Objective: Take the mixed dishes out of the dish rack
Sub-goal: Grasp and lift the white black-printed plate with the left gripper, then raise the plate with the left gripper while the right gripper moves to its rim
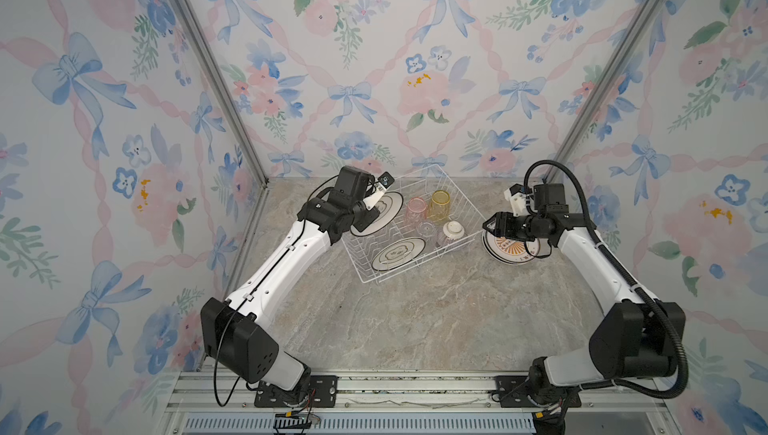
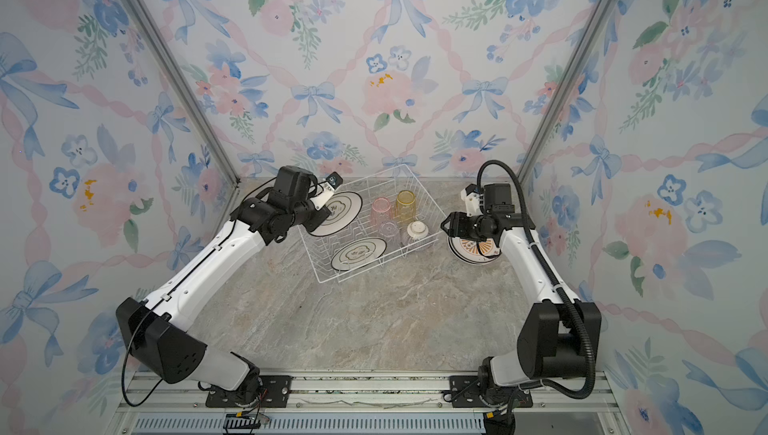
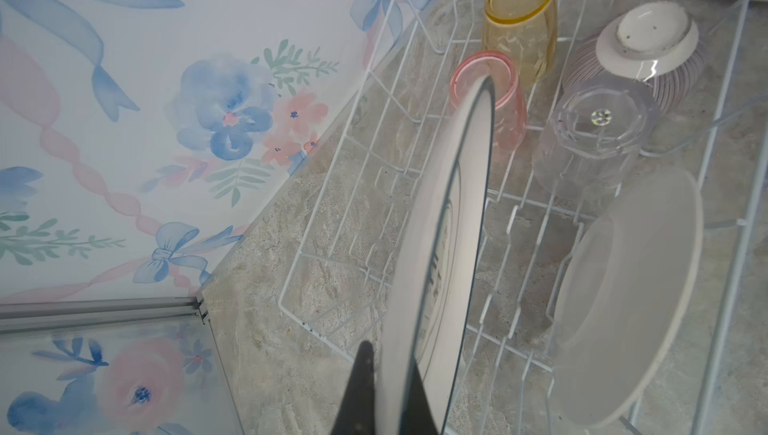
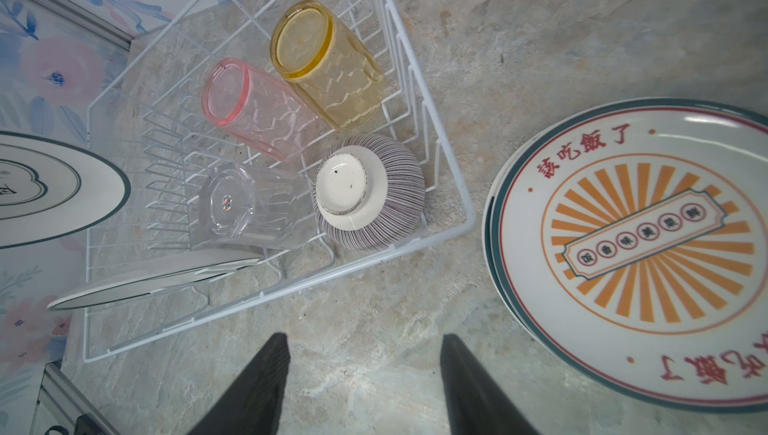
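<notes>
The left gripper (image 1: 369,213) is clamped on the rim of a dark-rimmed plate (image 3: 440,225), which stands on edge just over the dish rack (image 4: 469,215). The right gripper (image 4: 365,354) hangs spread and empty between the rack, which holds tumblers (image 4: 257,109) and a bowl (image 4: 370,196), and the sunburst plate (image 4: 636,246).

A robot lab test booth dressed up like a home kitchen. The walls are flat wallpaper panels (image 1: 374,80) printed with pink flowers and blue bows, joined at the corners by bare aluminium posts (image 1: 212,71). The tabletop (image 1: 415,320) looks like marble, possibly a printed sheet. The left robot arm (image 1: 282,262) and right robot arm (image 1: 602,271) are bolted to a metal rail (image 1: 415,389) along the front. A white wire dish rack (image 4: 261,295) adds the kitchen touch.
</notes>
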Action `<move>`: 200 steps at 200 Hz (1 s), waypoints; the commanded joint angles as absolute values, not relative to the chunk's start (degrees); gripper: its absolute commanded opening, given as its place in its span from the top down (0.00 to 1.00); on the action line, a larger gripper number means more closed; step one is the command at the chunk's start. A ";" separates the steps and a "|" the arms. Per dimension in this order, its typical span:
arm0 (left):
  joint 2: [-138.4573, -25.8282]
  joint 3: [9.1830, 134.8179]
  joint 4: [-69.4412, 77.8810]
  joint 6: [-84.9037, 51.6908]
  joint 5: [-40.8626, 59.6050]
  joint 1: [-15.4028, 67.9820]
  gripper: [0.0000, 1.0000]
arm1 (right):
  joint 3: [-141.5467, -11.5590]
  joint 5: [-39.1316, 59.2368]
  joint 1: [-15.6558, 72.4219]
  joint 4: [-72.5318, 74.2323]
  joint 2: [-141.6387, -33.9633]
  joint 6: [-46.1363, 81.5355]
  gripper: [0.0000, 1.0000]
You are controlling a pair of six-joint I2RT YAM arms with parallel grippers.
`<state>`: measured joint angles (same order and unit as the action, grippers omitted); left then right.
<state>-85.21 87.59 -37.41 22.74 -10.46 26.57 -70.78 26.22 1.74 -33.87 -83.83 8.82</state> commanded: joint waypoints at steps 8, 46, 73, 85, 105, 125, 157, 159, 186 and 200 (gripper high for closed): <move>-82.67 90.62 -35.77 14.62 -2.41 23.41 1.00 | -69.22 33.02 2.50 -30.40 -81.07 10.24 0.39; -81.91 93.28 -35.73 6.11 10.32 20.28 1.00 | -67.13 40.53 3.49 -25.19 -78.96 11.65 0.40; -82.51 93.28 -32.79 -0.78 21.38 18.38 1.00 | -65.13 47.90 4.46 -20.07 -77.56 13.10 0.41; -83.15 92.51 -30.60 -3.67 25.25 18.10 1.00 | -63.75 51.38 5.03 -16.40 -76.79 14.70 0.41; -84.31 90.51 -26.14 -7.99 30.39 17.85 1.00 | -60.90 57.08 6.09 -8.51 -75.41 18.94 0.41; -85.30 88.19 -20.49 -12.13 34.65 17.81 1.00 | -59.50 58.53 7.47 -4.18 -74.39 21.72 0.39; -87.47 83.74 -9.35 -19.67 41.88 17.78 1.00 | -58.63 59.19 9.67 1.14 -73.77 24.94 0.36; -87.59 83.45 -8.62 -20.17 42.22 17.76 1.00 | -58.56 59.16 9.74 1.47 -73.72 25.17 0.36; -88.57 79.72 -0.46 -25.20 45.11 18.18 1.00 | -58.38 57.72 10.28 4.74 -73.95 27.55 0.35; -88.84 78.08 3.20 -27.50 46.08 18.46 1.00 | -58.49 57.06 10.39 5.96 -74.47 28.57 0.34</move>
